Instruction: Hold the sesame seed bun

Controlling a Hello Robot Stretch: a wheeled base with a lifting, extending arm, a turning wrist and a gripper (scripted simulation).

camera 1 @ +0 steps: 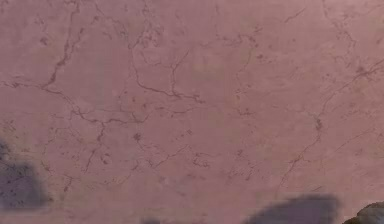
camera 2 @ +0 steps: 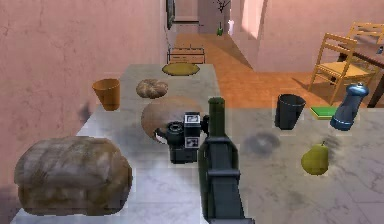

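A round tan bun-like lump [camera 2: 158, 119] lies on the grey marble tabletop [camera 2: 270, 190] in the arm side view, left of the middle. The dark arm [camera 2: 220, 175] rises from the bottom edge, and the gripper [camera 2: 176, 138] stands right in front of that lump. I cannot tell whether it holds anything or touches the lump. A smaller brown rounded thing [camera 2: 152, 89] lies farther back on the table.
A big crusty loaf [camera 2: 72, 175] lies at the bottom left. An orange cup [camera 2: 107, 94], a flat round disc [camera 2: 182, 69], a dark cup [camera 2: 290, 111], a green pear [camera 2: 316, 159] and a blue shaker [camera 2: 349, 108] stand around. A wooden chair [camera 2: 345, 60] is beyond. A pink cracked wall [camera 1: 190, 100] stands close ahead.
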